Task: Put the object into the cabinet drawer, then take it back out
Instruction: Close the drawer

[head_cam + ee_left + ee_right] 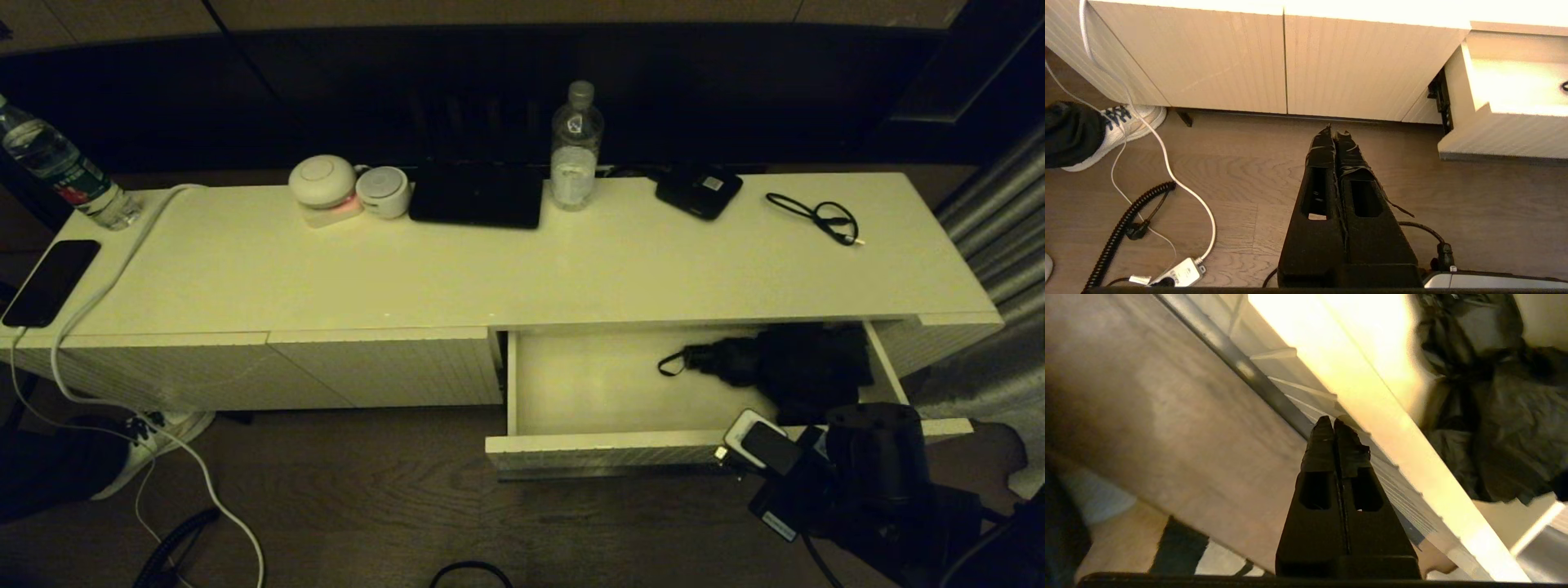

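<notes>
The cabinet drawer (604, 447) stands pulled out at the cabinet's right end. The object, a loosely folded black umbrella (796, 367) with a thin strap loop, lies in the drawer's right half, free of any grip. In the right wrist view the umbrella (1498, 428) shows beyond the drawer's front edge (1392, 428). My right gripper (1334, 425) is shut and empty, its tips just outside the ribbed drawer front. The right arm (873, 465) sits at the drawer's front right corner. My left gripper (1333, 132) is shut and empty, low over the floor before the closed panels.
On the cabinet top stand a water bottle (576, 147), a flat black slab (476, 193), a small black box (699, 191), a looped black cable (820, 217), two white round devices (324, 181) and a phone (49, 282). A shoe (1114, 130) and cords lie on the floor at left.
</notes>
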